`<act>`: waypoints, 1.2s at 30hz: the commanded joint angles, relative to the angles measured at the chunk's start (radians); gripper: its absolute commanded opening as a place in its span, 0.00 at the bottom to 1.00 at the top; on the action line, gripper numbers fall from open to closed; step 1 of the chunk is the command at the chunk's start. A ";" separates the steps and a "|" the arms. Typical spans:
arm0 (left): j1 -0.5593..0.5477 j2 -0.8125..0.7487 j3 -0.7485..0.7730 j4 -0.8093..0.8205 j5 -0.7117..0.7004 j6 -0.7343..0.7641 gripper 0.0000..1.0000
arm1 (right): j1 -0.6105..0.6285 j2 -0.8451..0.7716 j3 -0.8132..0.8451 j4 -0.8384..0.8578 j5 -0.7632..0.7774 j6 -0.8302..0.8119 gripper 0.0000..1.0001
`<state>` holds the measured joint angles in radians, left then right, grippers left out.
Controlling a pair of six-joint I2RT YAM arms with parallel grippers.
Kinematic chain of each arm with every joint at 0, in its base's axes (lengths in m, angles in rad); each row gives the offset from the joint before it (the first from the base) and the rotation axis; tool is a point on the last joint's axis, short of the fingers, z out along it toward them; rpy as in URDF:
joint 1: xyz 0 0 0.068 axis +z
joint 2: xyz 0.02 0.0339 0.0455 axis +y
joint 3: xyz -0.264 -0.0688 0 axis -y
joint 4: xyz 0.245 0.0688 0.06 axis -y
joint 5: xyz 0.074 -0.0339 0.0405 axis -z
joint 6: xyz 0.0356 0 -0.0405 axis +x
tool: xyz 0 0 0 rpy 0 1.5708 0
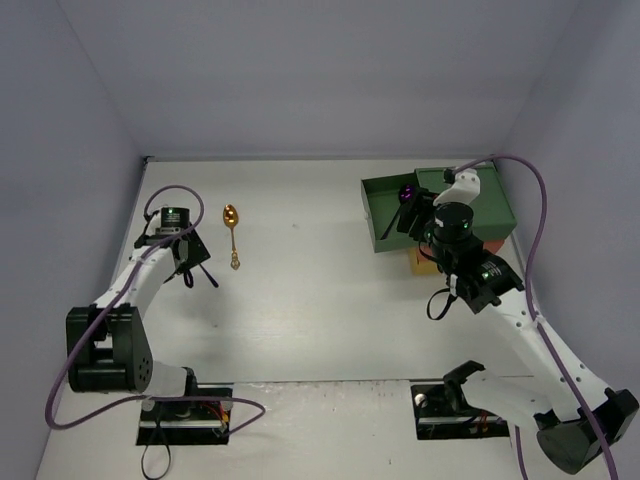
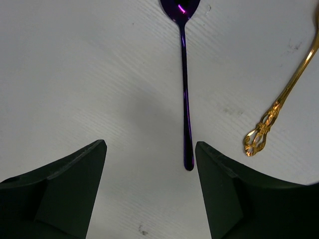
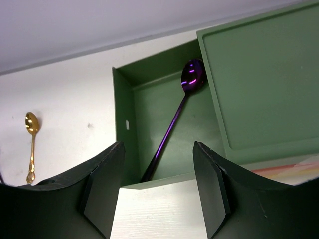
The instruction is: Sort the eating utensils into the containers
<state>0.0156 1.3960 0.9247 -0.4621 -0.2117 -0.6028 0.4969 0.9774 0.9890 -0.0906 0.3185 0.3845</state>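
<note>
Straddling a slim, glossy purple spoon (image 2: pixel 185 84), the left end effector (image 2: pixel 150 149) shows two dark wedge-shaped fingers at the bottom of the left wrist view. They stand wide apart and grip nothing. The handle tip lies close to the lower-right finger. The spoon lies flat on the matte white, faintly grained table (image 2: pixel 75 74), bowl at the top edge. At the right lies a gold spoon (image 2: pixel 262 127) with an ornate openwork handle.

In the right wrist view, the right end effector (image 3: pixel 158 149) is likewise spread and empty. Beyond it, a boxy green drawer (image 3: pixel 149 94) stands pulled out. Another purple spoon (image 3: pixel 172 123) lies diagonally inside it, bowl toward the far corner.
</note>
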 commanded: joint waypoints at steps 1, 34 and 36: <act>0.032 0.100 0.122 0.080 0.049 -0.069 0.64 | -0.006 -0.022 -0.007 0.055 -0.009 -0.022 0.54; 0.122 0.538 0.329 -0.063 0.156 -0.110 0.00 | -0.020 -0.040 -0.065 0.055 -0.075 -0.024 0.54; 0.125 0.528 0.327 -0.064 0.165 -0.103 0.00 | -0.018 -0.039 -0.064 0.055 -0.100 -0.024 0.55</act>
<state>0.1341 1.8977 1.2709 -0.4725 -0.0973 -0.7096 0.4835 0.9524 0.9161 -0.0940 0.2609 0.3649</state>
